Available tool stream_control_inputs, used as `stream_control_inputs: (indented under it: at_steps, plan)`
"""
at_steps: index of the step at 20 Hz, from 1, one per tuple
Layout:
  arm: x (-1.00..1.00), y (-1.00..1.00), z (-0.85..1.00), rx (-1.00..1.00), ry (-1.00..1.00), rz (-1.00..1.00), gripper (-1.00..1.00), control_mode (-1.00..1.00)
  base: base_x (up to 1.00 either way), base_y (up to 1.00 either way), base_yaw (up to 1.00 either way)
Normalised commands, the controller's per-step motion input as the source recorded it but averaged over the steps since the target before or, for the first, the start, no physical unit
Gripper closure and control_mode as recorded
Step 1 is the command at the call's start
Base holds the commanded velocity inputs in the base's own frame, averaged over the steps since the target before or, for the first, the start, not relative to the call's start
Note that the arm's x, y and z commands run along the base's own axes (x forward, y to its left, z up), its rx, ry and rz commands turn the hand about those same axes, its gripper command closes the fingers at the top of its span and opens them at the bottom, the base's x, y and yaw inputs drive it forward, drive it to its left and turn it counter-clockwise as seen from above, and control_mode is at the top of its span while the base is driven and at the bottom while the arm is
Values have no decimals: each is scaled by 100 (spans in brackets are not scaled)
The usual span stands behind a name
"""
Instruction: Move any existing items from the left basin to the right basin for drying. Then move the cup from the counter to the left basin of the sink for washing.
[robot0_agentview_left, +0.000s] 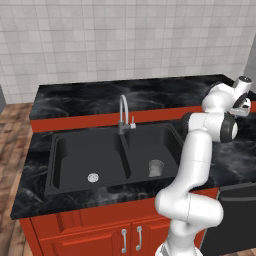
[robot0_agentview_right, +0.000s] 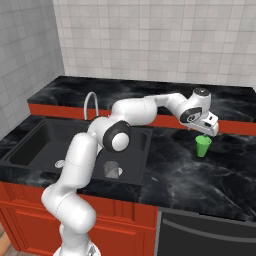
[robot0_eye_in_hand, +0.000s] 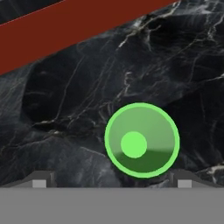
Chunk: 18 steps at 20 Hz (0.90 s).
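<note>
With the tumbler (robot0_agentview_left: 156, 168) already in the right basin (robot0_agentview_left: 167, 142), the claw (robot0_agentview_right: 204, 131) hangs spread wide and empty straight above the green cup (robot0_agentview_right: 203, 146), which stands upright on the counter (robot0_agentview_right: 200, 180) directly beneath, mouth up, slightly off-centre between the fingertips (robot0_eye_in_hand: 40, 182).

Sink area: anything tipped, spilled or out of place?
Nothing stands out. The grey tumbler stands upright in the right basin; the left basin holds no items. The green cup stands upright on the counter, under the open gripper. No spills visible.
</note>
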Motion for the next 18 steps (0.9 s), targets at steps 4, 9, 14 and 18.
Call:
stream_control_inputs:
  at_steps: [4,9,14,18]
  plan:
    - [0,0,-7,0,-1,0,-100,-100,0,0,0]
    - [0,0,-8,0,0,0,-100,-100,0,0,0]
    - [2,0,-8,0,0,0,-100,-100,0,0,0]
    - [3,0,-9,0,-1,0,-100,-100,0,0,0]
